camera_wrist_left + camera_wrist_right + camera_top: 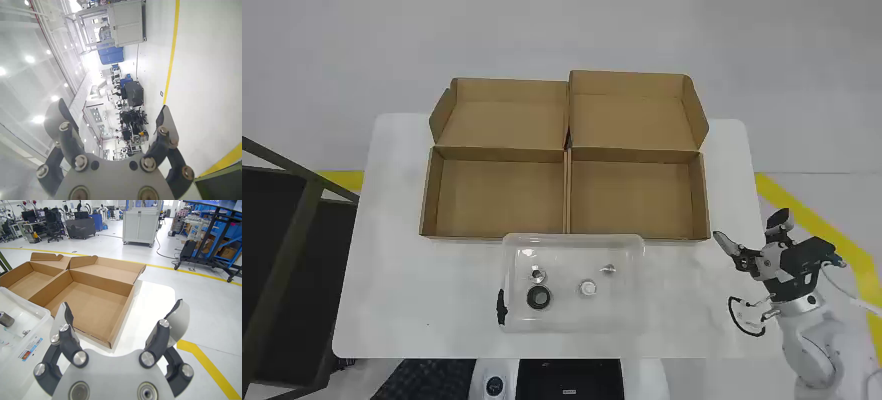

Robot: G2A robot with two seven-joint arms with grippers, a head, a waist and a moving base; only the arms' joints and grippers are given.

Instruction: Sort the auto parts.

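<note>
We see a white table [412, 300] with rounded corners. On its far half sit two open cardboard boxes, the left box [492, 198] and the right box [634, 198], side by side and touching. A clear plastic bin [627, 305] stands just in front of them, at their shared seam

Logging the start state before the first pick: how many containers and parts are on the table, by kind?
Cardboard boxes: 2
Clear plastic bin: 1
Small silvery parts in the bin: 3
Black ring-shaped part in the bin: 1
Total: 7
</note>
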